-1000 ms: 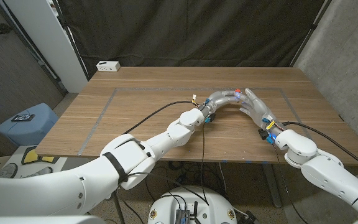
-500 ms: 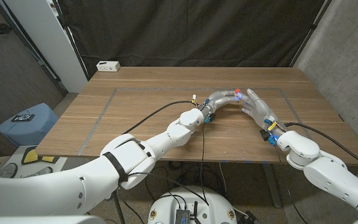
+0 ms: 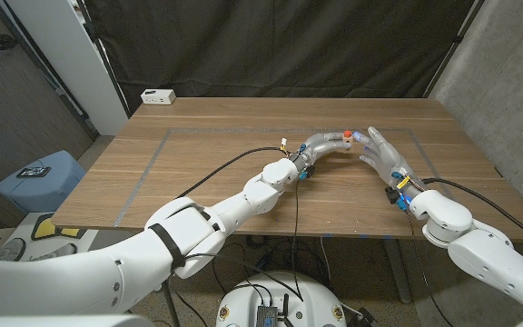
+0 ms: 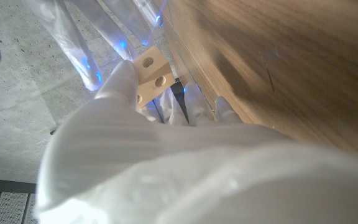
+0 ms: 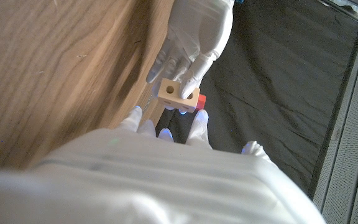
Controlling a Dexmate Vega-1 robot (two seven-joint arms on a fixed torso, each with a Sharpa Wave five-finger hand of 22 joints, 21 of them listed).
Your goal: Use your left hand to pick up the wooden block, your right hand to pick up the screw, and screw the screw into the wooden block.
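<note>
The wooden block (image 5: 171, 92) sits in the fingertips of the left hand (image 3: 320, 145), held above the table (image 3: 216, 173) toward its far right part. In the left wrist view the block (image 4: 151, 71) shows as a pale piece with two round holes in its face, pinched between the thumb and the other fingers. In the right wrist view it shows two holes facing the camera, one partly covered, with a small red part (image 5: 193, 102) touching its side; whether that is the screw's head cannot be told. In the head view the same red spot (image 3: 346, 139) lies at the tips of the left hand.

The right hand (image 3: 385, 156) stands just beside the left one, fingers apart and reaching up toward the block. In the right wrist view its fingertips (image 5: 199, 118) are close under the block; whether they touch it or pinch anything cannot be told.

The table is brown wood with a long grain and a thin grey line (image 3: 148, 168) marked across it to the left of the left arm. A black cable (image 3: 216, 173) runs along the left forearm to the wrist. At the far left corner of the table, well apart from both hands, lies a small white box (image 3: 158, 95). Behind the table hangs a black curtain (image 3: 280, 45). To the right of the right arm rises a grey concrete wall (image 3: 507, 82). Left of the table, on the floor side, stands a blue stool (image 3: 39, 177) with a small dark thing on it.
</note>
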